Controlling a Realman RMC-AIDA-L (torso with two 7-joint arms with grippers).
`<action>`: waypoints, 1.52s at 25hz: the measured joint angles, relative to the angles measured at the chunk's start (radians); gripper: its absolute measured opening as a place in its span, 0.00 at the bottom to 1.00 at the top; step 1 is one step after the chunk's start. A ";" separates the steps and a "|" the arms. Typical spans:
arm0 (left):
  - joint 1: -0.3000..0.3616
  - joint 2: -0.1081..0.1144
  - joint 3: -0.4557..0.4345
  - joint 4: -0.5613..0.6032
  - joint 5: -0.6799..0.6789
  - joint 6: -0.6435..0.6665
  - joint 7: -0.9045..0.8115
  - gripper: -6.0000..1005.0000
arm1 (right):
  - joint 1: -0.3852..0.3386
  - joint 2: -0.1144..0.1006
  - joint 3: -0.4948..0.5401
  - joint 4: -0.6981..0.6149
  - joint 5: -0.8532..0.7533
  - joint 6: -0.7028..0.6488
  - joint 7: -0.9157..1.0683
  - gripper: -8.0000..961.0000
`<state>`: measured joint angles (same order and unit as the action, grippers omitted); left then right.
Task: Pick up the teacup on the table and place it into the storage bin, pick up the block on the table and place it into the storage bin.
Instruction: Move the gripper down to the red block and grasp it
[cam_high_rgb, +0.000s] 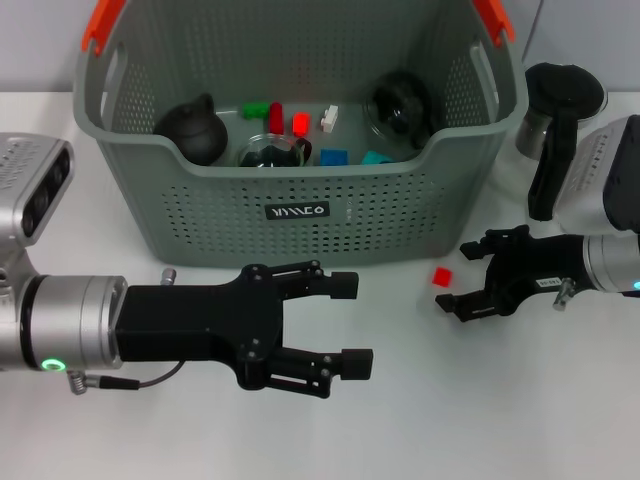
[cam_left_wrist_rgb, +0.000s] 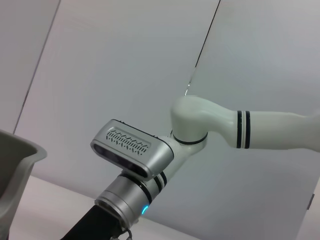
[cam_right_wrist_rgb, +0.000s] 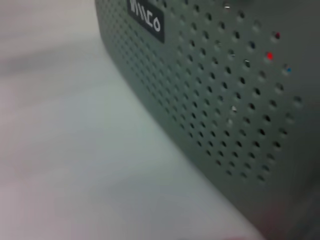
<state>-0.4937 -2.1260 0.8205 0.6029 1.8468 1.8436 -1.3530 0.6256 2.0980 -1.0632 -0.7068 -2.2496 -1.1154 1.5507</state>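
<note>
The grey-green storage bin (cam_high_rgb: 300, 205) stands at the back centre, and its perforated wall with the label (cam_right_wrist_rgb: 210, 90) fills the right wrist view. A small red block (cam_high_rgb: 442, 276) lies on the table right of the bin's front. My right gripper (cam_high_rgb: 456, 276) is open low at the block, its fingertips just short of it. A glass teacup (cam_high_rgb: 268, 152) with a dark handle lies inside the bin. My left gripper (cam_high_rgb: 352, 324) hovers open and empty in front of the bin.
The bin also holds a black teapot (cam_high_rgb: 192, 130), a glass pot (cam_high_rgb: 400, 100) and several coloured blocks (cam_high_rgb: 300, 123). A glass jug with a black handle (cam_high_rgb: 558, 115) stands on the table right of the bin, behind my right arm.
</note>
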 joint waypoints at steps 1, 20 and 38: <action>0.000 0.000 0.000 0.000 0.000 -0.001 0.000 0.93 | 0.004 0.000 0.000 0.007 0.000 0.007 0.002 0.98; 0.004 0.000 -0.003 0.000 0.002 -0.006 0.002 0.93 | 0.061 0.002 0.001 0.098 0.011 0.088 0.025 0.55; 0.005 0.000 -0.003 0.000 0.003 -0.006 0.003 0.93 | 0.072 0.002 -0.005 0.130 0.015 0.112 0.031 0.35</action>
<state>-0.4886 -2.1261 0.8175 0.6029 1.8500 1.8377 -1.3499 0.6979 2.1000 -1.0684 -0.5767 -2.2345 -1.0035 1.5815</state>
